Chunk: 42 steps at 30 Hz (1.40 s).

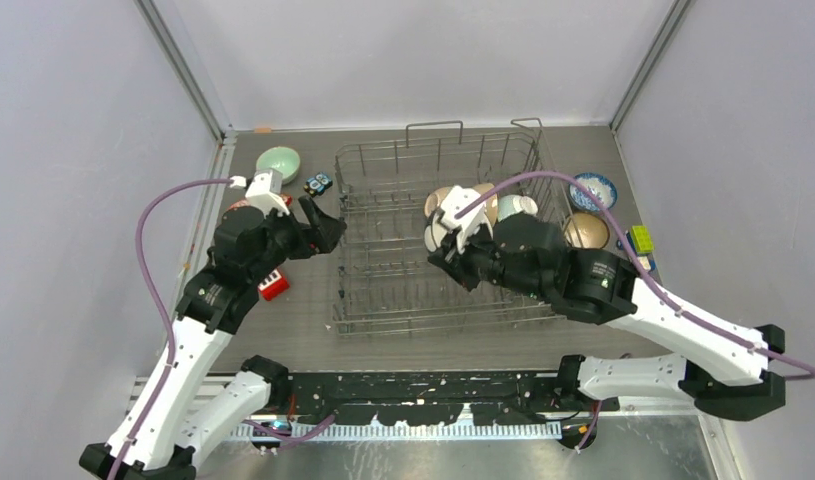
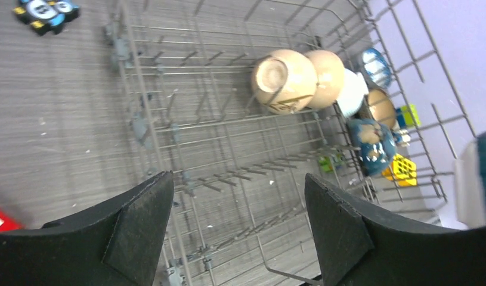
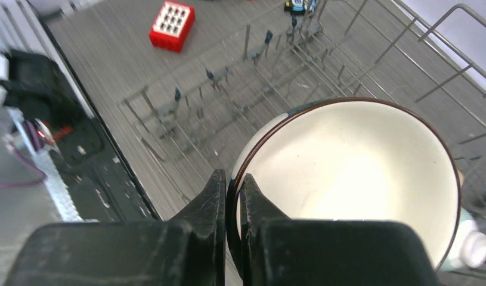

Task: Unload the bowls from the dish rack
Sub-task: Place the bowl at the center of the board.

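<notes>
- The held bowl [image 3: 347, 179] is cream-white inside, with a thin dark brown rim and a dark outer wall.
- The right jaws are almost closed on its rim, one finger inside and one outside.
- This bowl is over the floor of the rack [image 1: 438, 322], right of its middle and just near two tan bowls [image 2: 285, 80] and a white bowl [image 2: 353, 92] in the far right part.
- The left jaws are spread wide and hold nothing, at the rack's left side.
- On the counter [image 1: 303, 340], a mint bowl [image 1: 279, 162] lies far left. A blue-white bowl [image 1: 594, 190] and a brown bowl [image 1: 585, 230] lie right of the rack.
- Only the right wrist view shows the pinch on the rim.
- The left wrist view shows one tan bowl's foot ring.
</notes>
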Available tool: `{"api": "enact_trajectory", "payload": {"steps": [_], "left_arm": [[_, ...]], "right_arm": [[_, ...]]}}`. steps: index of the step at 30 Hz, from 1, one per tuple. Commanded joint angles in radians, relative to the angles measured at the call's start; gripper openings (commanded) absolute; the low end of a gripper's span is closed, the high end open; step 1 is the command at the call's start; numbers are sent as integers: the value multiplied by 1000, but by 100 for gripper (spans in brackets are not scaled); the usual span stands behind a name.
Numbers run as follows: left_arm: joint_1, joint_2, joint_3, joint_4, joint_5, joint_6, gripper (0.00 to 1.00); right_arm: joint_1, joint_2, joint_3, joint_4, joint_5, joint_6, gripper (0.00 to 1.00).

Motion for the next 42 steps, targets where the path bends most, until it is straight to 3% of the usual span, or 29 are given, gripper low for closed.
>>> {"api": "enact_trajectory", "payload": {"steps": [1,9,11,15,19,24,29,39,42], "left_arm": [[5,15,40,88,209,50,82],[4,28,123,20,331,93,88],[2,32,130,-17,365,116,98],[-48,14,139,-70,378,162,100],[-187,11,184,-140,236,245,100],[-457,96,304,-269,8,332,100],[-589,196,414,-346,-57,366,100],[-729,364,557,-519,-125,471,83],[-730,385,567,-530,-118,487,62]], "right_arm": [[156,32,51,-44,282,-178,1],[431,135,70,-171,499,-324,1],[480,154,68,-199,520,-351,1],[541,205,78,-276,517,-371,1],[577,240,81,-333,480,-387,1],[580,257,95,-372,419,-392,1],[584,283,116,-414,384,-381,1],[587,312,155,-462,332,-391,1],[587,329,174,-468,330,-396,1]]}}
